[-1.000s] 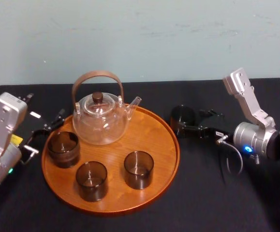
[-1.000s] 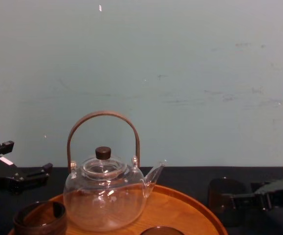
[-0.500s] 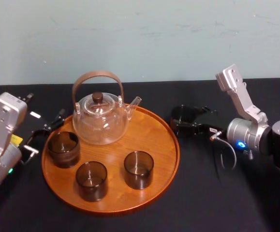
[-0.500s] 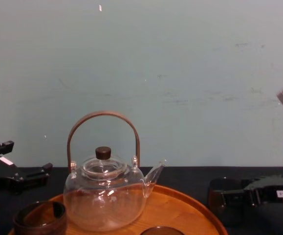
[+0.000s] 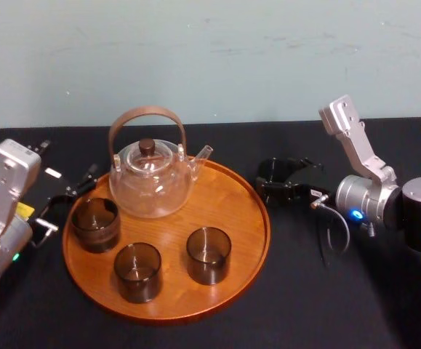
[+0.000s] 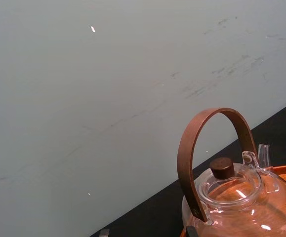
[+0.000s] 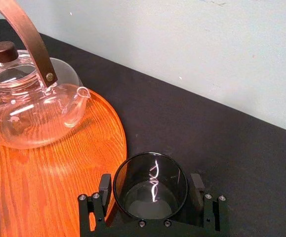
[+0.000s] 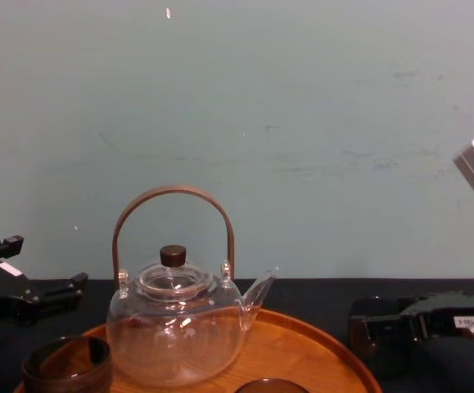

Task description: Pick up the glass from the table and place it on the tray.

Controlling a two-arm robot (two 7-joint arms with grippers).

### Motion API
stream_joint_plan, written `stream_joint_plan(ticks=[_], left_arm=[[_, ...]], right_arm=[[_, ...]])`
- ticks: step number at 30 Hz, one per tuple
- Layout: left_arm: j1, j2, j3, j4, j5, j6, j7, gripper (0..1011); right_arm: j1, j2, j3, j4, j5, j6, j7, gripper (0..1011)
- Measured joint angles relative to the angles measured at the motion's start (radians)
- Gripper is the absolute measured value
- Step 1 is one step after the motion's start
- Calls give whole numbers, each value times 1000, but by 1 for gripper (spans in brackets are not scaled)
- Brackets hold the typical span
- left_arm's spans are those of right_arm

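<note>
In the right wrist view, the body of the right gripper [image 7: 151, 183] hides the lower wall of the glass [image 7: 150, 197] and is itself cut by the bottom edge. The teapot [image 7: 29, 108] runs off the left edge, its handle off the top. In the chest view the bottom edge cuts the tray [image 8: 318, 352], a cup [image 8: 60, 364] and a second cup [image 8: 271, 385], which shows just its rim. The left wrist view crops the teapot at bottom and right. In the head view the left arm [image 5: 3, 203] and right arm [image 5: 385, 196] run off the sides. The glass rests on the bench [image 5: 305, 291].
</note>
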Motion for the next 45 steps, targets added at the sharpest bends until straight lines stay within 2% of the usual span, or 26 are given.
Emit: stream_joint_plan(ticks=[12,18,34,41,45], left_arm=[[0,0,0,0,0,0,0,1001],[0,0,0,0,0,0,0,1001],[0,0,0,0,0,0,0,1001],[0,0,0,0,0,0,0,1001],[0,0,0,0,0,0,0,1001]], right_arm=[[1,-2,-3,1,-8,-4,0,999],[1,-1,-2,1,-7,-3,-1,903],[-1,0,1,-3,-3,-1,0,902],[-30,25,23,-64,18,6,13,902],[-59,55,39,-131,37,5,24,902]])
